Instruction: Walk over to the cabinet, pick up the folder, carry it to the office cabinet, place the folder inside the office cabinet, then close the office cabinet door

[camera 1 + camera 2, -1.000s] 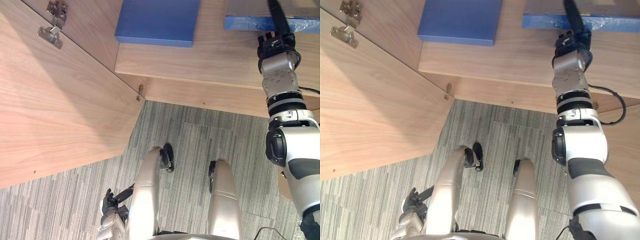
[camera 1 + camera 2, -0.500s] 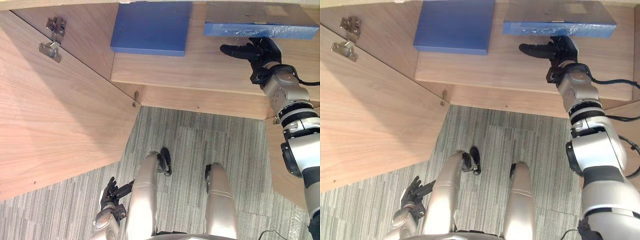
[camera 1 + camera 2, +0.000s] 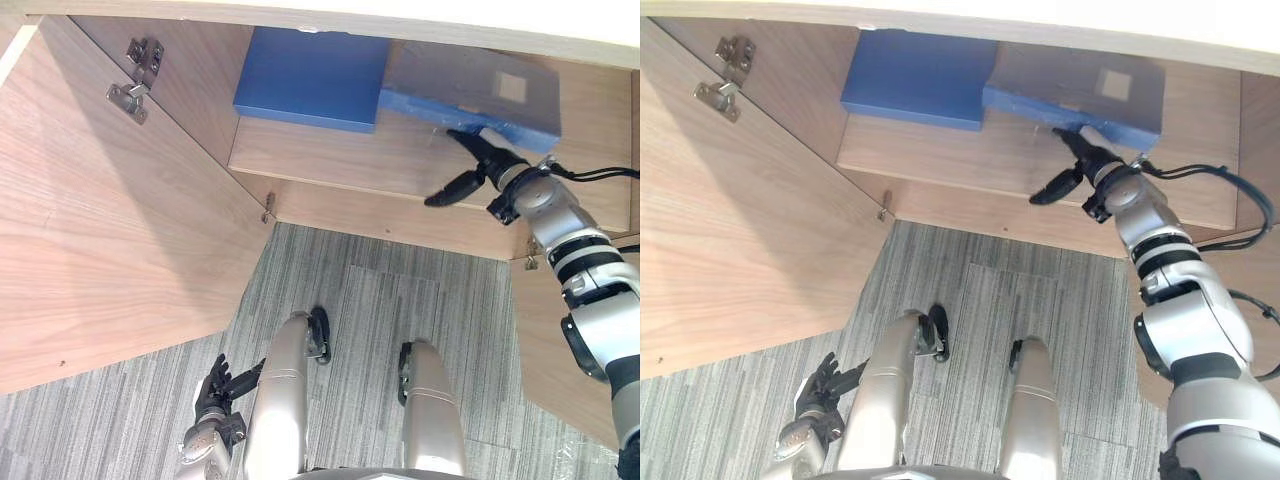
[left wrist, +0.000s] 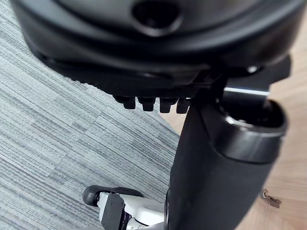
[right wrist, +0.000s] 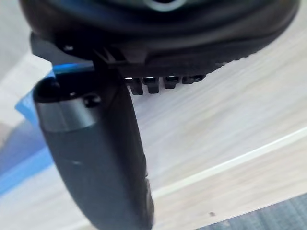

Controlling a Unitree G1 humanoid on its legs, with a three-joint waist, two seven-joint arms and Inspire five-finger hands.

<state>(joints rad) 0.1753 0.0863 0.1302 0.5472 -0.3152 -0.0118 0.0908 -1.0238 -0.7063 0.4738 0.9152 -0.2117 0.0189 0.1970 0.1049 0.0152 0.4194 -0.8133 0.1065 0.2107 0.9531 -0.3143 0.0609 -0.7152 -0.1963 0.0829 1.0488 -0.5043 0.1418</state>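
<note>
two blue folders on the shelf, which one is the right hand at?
The right-side folder with the pale square label: the right hand's straight fingers reach its near edge. The plain blue folder lies further left, away from the hand.

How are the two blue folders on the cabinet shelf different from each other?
The left folder is plain deep blue, while the right folder shows a greyer face with a pale square patch. The right hand reaches open to the right folder's front edge; nothing reaches for the left folder. The right folder looks turned a bit askew, while the left folder sits squarer. Both have blue edges and rest on the same wooden shelf.
</note>
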